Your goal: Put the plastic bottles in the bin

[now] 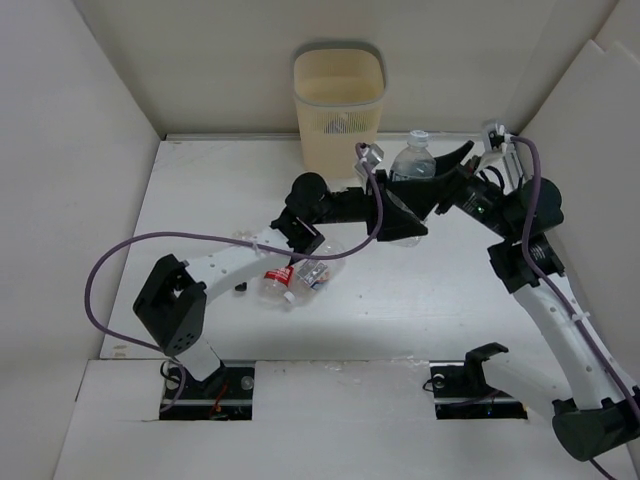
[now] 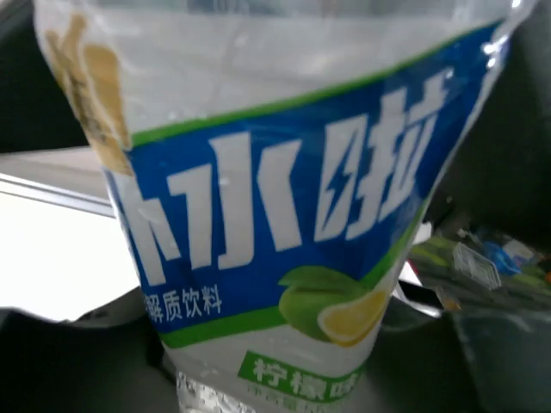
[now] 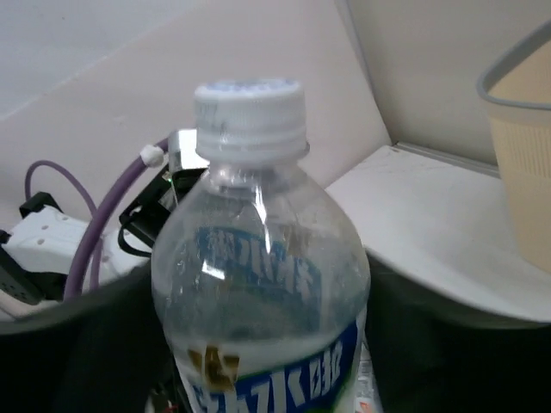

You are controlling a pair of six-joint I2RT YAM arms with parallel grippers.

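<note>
Nothing shows inside the bin (image 1: 337, 135) yet. One blue-label bottle (image 1: 413, 158) is upright just right of it, the left gripper clamped on its sides. The right gripper crowds in too, but its jaws are open. Two more bottles (image 1: 283, 285) lie well in front of the bin on the white table (image 1: 400, 310) — pale boards wall it in.

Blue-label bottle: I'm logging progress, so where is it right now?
In the top external view the blue-label bottle is upright, right of centre, just right of the bin and nearer the arm bases, where the two arms meet.
</note>
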